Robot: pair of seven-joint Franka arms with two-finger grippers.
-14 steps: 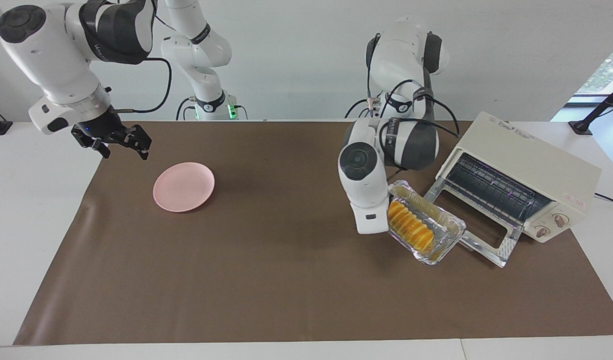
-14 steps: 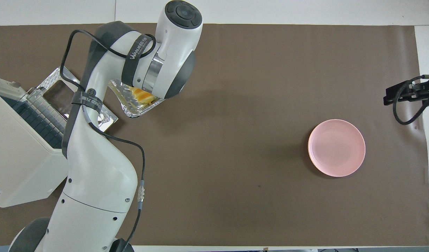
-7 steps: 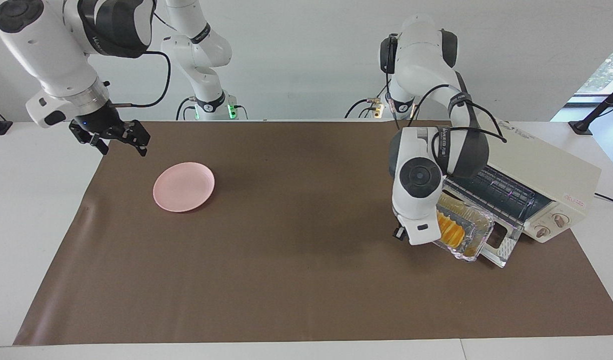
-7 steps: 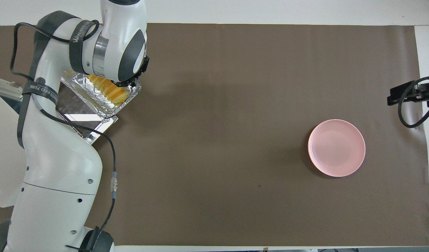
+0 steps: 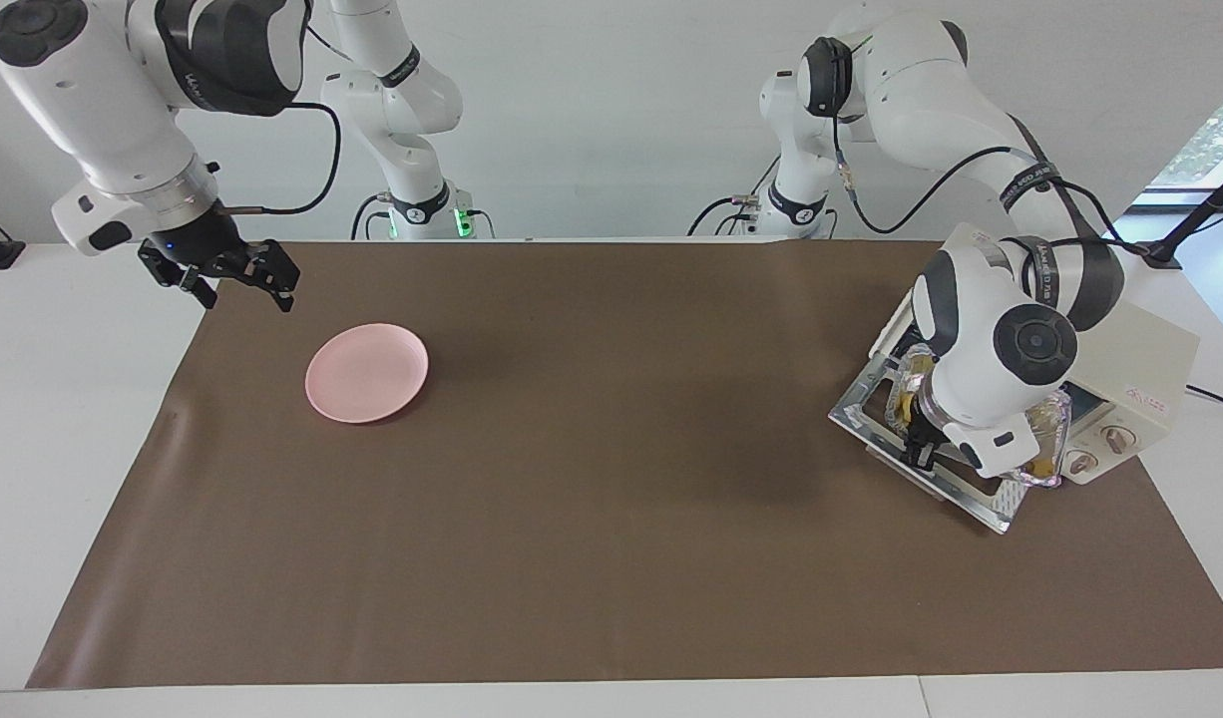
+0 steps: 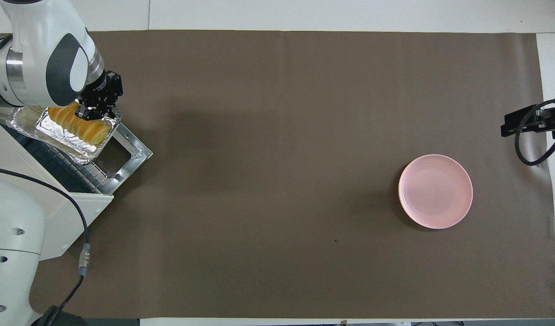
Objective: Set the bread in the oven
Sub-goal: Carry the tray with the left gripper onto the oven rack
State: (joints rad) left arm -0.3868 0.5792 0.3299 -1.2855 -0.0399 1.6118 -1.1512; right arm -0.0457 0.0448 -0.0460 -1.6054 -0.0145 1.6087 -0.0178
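Note:
The bread [image 6: 76, 128], a ridged yellow-orange loaf, lies in a crinkled silver foil tray [image 6: 51, 138]. My left gripper [image 6: 96, 110] is shut on the tray's rim and holds it over the oven's open door [image 6: 128, 151], at the mouth where the wire rack [image 6: 67, 170] shows. In the facing view my left wrist covers most of the tray [image 5: 1052, 431]; only slivers of bread [image 5: 901, 404] show, above the door [image 5: 876, 424]. The cream-white oven [image 5: 1155, 349] stands at the left arm's end. My right gripper [image 5: 242, 284] is open and empty, above the table's edge beside the pink plate.
A round pink plate [image 5: 366, 372] lies on the brown mat toward the right arm's end; it also shows in the overhead view [image 6: 435, 191]. The oven's two knobs [image 5: 1098, 449] are on its front, beside the open door.
My left arm carried the tray with the bread from beside the door toward the left arm's end, to over the door at the oven's mouth. My right gripper hardly moved.

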